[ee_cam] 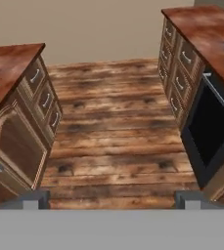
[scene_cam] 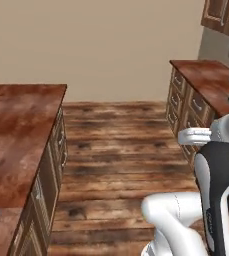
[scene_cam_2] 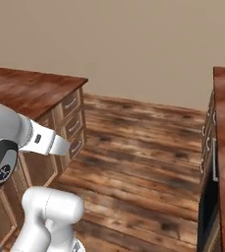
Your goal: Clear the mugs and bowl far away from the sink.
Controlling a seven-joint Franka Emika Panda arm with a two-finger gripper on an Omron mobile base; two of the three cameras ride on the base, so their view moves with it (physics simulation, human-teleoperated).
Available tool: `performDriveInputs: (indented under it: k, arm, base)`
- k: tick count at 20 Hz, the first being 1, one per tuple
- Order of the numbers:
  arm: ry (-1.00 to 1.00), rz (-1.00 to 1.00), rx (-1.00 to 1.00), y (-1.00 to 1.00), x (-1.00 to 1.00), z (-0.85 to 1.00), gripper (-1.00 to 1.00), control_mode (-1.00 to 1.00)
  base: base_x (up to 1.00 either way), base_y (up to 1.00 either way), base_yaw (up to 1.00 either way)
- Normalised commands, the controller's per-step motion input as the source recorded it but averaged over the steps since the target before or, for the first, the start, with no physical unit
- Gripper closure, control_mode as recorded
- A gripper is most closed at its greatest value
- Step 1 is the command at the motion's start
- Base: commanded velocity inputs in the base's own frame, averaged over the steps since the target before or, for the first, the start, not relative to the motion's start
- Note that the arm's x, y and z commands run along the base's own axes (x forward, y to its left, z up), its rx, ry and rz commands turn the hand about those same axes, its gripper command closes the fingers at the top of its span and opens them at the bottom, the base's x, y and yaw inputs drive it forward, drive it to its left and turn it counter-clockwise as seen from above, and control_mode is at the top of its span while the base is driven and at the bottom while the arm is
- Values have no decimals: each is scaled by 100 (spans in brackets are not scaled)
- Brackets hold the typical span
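The hand [ee_cam: 111, 199] hangs wide open and empty above the wooden floor [ee_cam: 113, 127]. Mugs and bowl should be light, rigid, breakable: grip a rim.

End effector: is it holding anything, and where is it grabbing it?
Nothing. The end effector is open, with bare wooden floor between its fingertips.

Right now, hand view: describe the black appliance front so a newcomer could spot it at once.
Start from the plank floor between two counters and take the counter on the right of the hand view. Below its top, just nearer the camera than the drawers, sits the black panel. It is the one flat black face among brown wood fronts, with a single long pale bar along its top.
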Motion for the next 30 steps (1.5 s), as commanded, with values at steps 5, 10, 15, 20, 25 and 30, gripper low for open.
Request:
performDriveInputs:
  k: [5,10,15,20,25,30]
  arm:
    - [0,0,0,0,0,0,-100,100]
    - [0,0,0,0,0,0,-100,100]
    - [0,0,0,0,0,0,-100,100]
    - [0,0,0,0,0,0,-100,100]
    - [0,0,0,0,0,0,-100,100]
    - [0,0,0,0,0,0,-100,100]
  base:
    - [0,0,100]
    - [0,0,100]
    - [0,0,100]
    - [0,0,100]
    - [-22,0,91]
    - [-4,72,28]
